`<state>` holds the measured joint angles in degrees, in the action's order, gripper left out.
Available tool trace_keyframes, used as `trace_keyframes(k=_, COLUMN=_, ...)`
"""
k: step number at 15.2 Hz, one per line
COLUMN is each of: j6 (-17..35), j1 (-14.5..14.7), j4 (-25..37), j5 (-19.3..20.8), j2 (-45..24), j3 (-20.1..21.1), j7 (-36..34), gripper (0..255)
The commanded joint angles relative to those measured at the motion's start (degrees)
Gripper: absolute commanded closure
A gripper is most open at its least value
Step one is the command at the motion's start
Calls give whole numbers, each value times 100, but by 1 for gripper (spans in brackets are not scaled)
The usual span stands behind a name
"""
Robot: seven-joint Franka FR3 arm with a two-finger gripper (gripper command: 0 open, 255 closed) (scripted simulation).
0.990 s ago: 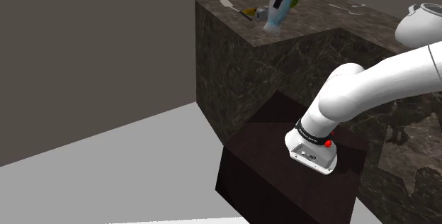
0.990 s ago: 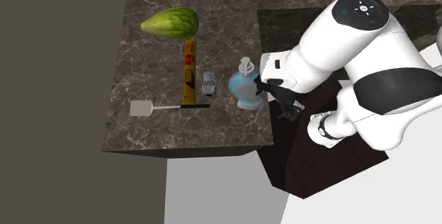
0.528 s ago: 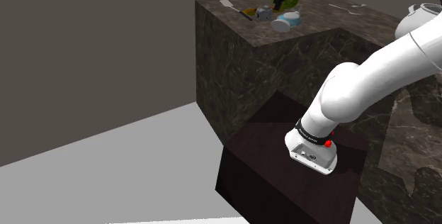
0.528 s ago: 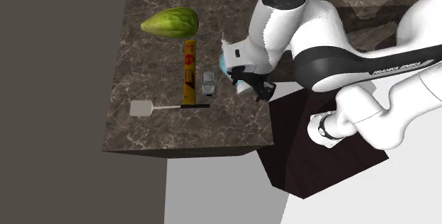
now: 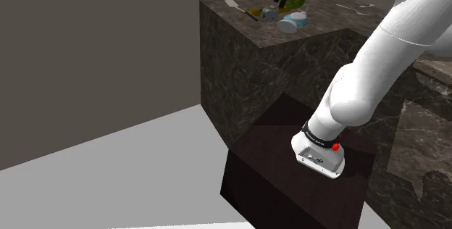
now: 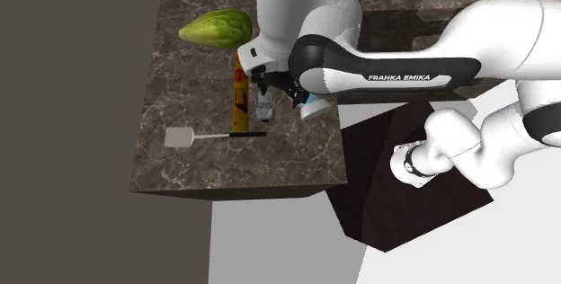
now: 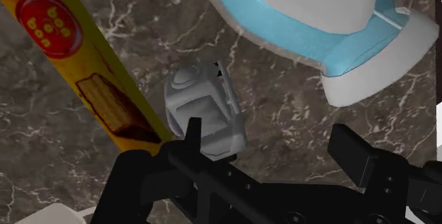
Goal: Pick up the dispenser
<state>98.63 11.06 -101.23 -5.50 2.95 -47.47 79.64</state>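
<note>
Two black fingers (image 7: 354, 152) of my gripper (image 7: 269, 132) stand apart, clasping nothing, low over the dark marble counter (image 7: 64, 144). A small grey toy car (image 7: 205, 109) sits just by one fingertip. The dispenser (image 7: 312, 17), pale blue and white, lies tipped over beyond the other finger, beside the car; a yellow bar packet (image 7: 71, 59) flanks the car's far side.

Blue-and-white dispenser (image 7: 312, 6), seemingly tipped on its side, on dark stone counter (image 6: 180, 173)
</note>
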Motion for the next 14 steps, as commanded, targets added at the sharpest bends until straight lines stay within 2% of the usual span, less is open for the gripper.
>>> trace_keyframes(k=1, j6=-182, j1=-128, j4=582, j5=-607, j2=-800, j3=-266, j7=845, gripper=0)
trace_keyframes(k=2, j6=-310, j1=-289, j4=902, j5=-911, j2=-1203, j3=-306, j7=1211, gripper=0)
trace_keyframes(k=3, j6=-348, j1=-385, j4=997, j5=-984, j2=-1308, j3=-260, j7=1302, gripper=0)
trace_keyframes(k=10, j6=234, j1=-349, j4=401, j5=-990, j2=-1289, j3=-210, j7=1373, gripper=0)
trace_keyframes(k=12, j6=234, j1=-348, j4=400, j5=-990, j2=-1289, j3=-210, j7=1373, gripper=0)
trace_keyframes(k=13, j6=227, j1=-352, j4=415, j5=-997, j2=-1300, j3=-209, j7=1374, gripper=255)
trace_keyframes(k=14, j6=227, j1=-352, j4=415, j5=-998, j2=-1301, j3=-209, j7=1375, gripper=255)
